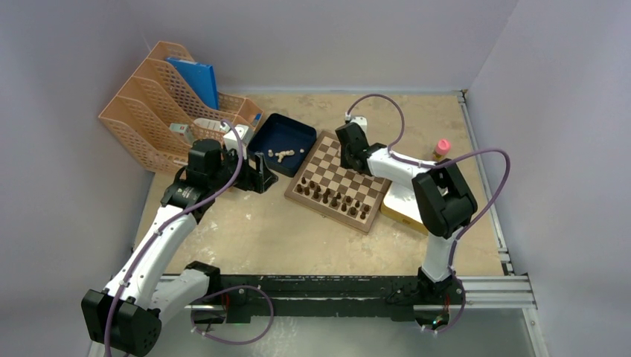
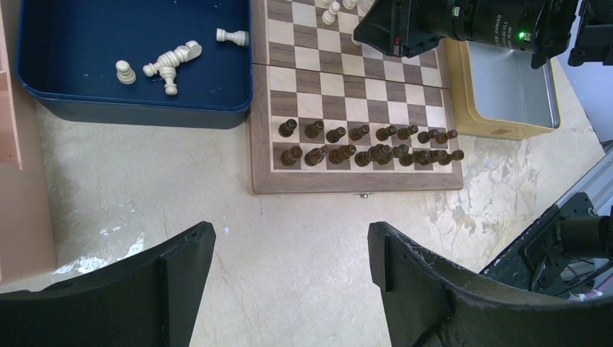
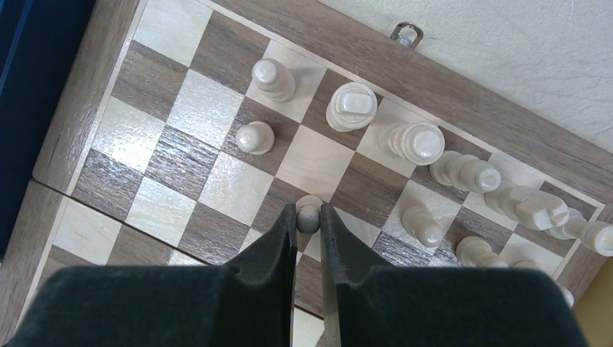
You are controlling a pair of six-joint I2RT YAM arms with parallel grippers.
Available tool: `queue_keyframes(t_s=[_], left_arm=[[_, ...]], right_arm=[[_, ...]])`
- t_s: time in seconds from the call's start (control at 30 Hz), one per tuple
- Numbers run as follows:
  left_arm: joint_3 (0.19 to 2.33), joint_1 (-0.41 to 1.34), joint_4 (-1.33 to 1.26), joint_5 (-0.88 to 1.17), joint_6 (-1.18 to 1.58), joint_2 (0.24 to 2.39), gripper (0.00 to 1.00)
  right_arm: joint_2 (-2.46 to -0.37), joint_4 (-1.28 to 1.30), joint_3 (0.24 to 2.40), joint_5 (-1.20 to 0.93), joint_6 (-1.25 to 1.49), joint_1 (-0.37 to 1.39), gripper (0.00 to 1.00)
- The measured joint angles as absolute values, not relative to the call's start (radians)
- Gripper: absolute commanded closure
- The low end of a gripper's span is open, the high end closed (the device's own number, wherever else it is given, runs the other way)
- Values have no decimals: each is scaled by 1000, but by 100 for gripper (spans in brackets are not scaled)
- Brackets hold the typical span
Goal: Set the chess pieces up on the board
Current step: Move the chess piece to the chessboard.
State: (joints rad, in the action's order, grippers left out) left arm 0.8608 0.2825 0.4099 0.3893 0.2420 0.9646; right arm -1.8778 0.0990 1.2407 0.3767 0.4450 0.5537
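Tabletop: beige and mottled, worn in pale streaks (whitest under the left arm).
Walls: plain lilac-grey, closing in three sides.
Board: mid-table, set askew, with the blue tray just beside it at 10 o'clock.
Chess pieces: light ones stand along the board's far edge, and a few lie loose in the tray.
Right gripper: pinched narrow around a light pawn over the board.
Left gripper: spread wide and holding nothing, over bare tabletop at the board's 9 o'clock.
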Motion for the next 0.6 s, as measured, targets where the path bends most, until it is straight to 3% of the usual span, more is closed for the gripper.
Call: queue_keyframes(t_s=[0.6], left_arm=[[861, 282, 410, 391, 242, 959, 22]], right_arm=[[-1930, 93, 1301, 395, 445, 542, 85]])
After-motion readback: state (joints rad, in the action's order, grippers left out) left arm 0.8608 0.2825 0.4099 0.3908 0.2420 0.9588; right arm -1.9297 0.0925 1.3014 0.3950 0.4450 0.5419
